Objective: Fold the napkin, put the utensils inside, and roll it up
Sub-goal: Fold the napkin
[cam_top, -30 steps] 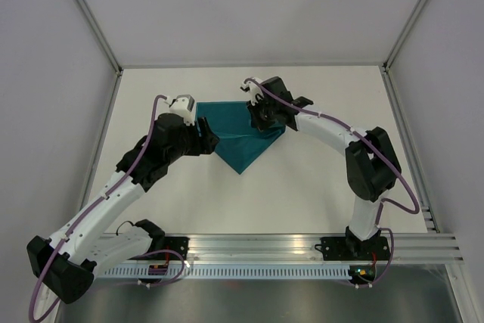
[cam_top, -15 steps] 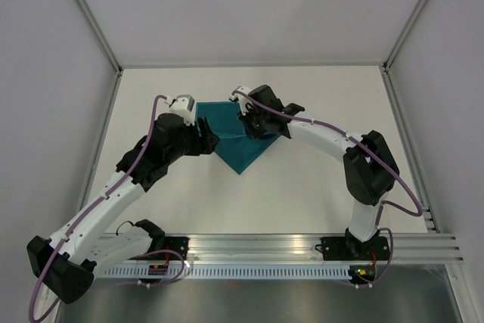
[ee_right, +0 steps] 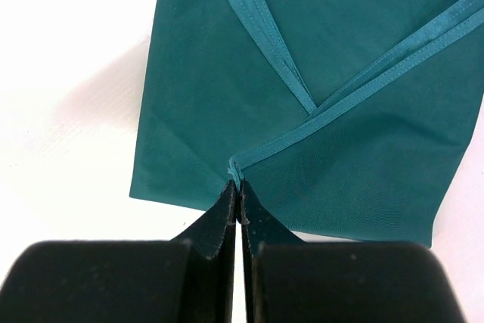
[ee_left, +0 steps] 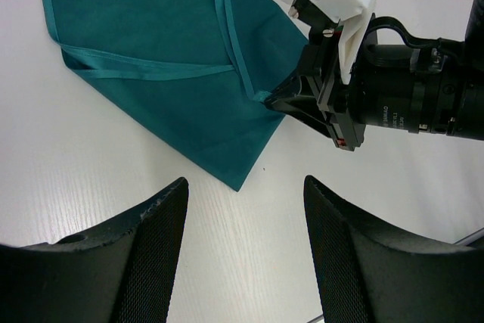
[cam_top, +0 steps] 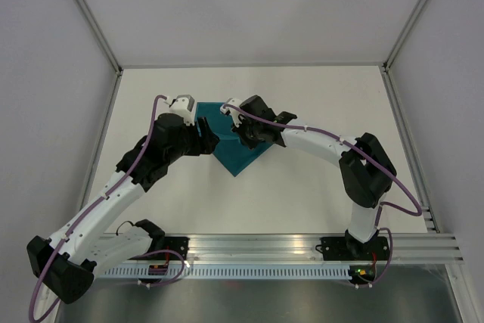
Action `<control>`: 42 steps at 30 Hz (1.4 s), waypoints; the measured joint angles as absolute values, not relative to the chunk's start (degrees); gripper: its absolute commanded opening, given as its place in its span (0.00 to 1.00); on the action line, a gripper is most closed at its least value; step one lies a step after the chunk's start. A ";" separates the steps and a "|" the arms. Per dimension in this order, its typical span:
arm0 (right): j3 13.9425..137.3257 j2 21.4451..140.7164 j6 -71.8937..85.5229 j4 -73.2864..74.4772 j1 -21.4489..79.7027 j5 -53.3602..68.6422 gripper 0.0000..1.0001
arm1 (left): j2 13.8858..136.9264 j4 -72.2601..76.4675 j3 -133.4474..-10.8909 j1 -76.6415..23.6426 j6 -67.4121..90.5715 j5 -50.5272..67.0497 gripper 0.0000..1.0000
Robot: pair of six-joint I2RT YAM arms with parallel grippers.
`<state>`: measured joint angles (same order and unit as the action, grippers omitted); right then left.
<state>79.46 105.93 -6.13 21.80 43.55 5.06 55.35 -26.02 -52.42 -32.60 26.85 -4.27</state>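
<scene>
The teal-green napkin (cam_top: 236, 155) lies partly folded on the white table between the two arms; it also shows in the left wrist view (ee_left: 166, 66) and the right wrist view (ee_right: 325, 111). My right gripper (ee_right: 239, 187) is shut on a hemmed corner of the napkin and holds that corner over the middle of the cloth; in the top view it (cam_top: 243, 135) sits above the napkin. My left gripper (ee_left: 243, 217) is open and empty, high above bare table near the napkin's lower point, at the cloth's left side in the top view (cam_top: 209, 140). No utensils are in view.
White enclosure walls with metal corner posts surround the table (cam_top: 302, 194). An aluminium rail (cam_top: 287, 251) carrying both arm bases runs along the near edge. The right arm's wrist camera (ee_left: 408, 100) is close in front of my left gripper.
My right gripper has moved left across the napkin, pulling the held corner with it and folding the cloth's right side over. The left arm has stayed in place.
</scene>
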 measured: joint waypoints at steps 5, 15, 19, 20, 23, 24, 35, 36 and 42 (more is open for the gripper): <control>79.40 106.87 -6.26 21.08 44.45 5.08 0.05 | 55.35 -26.02 -52.42 -32.60 26.85 -4.27 0.67; 78.61 110.98 -6.28 20.62 46.09 7.22 0.11 | 55.40 -25.96 -52.29 -32.60 26.87 -4.14 0.67; 78.61 111.79 -6.28 20.60 46.68 8.03 0.22 | 55.44 -25.96 -52.07 -32.60 26.89 -3.92 0.67; 78.61 111.90 -6.24 20.56 46.78 8.19 0.26 | 55.44 -25.96 -52.07 -32.60 26.89 -3.92 0.67; 78.61 112.18 -6.28 20.56 47.05 8.84 0.35 | 55.44 -25.96 -52.05 -32.60 26.89 -3.90 0.67; 78.61 112.25 -6.28 20.58 47.11 9.06 0.39 | 55.44 -25.93 -52.03 -32.60 26.89 -3.90 0.67; 79.00 112.66 -6.26 22.22 47.16 12.49 0.47 | 55.44 -25.61 -51.66 -32.60 26.89 -3.90 0.67; 79.24 112.86 -6.24 22.63 47.16 13.13 0.47 | 55.44 -25.61 -51.66 -32.60 26.89 -3.90 0.68; 79.55 113.65 -5.98 24.23 47.16 14.90 0.47 | 55.55 -25.61 -51.68 -32.60 26.89 -3.88 0.67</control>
<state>79.55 113.65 -5.98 24.23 47.16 14.90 55.55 -25.61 -51.68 -32.60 26.89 -3.88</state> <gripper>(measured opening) 0.470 0.676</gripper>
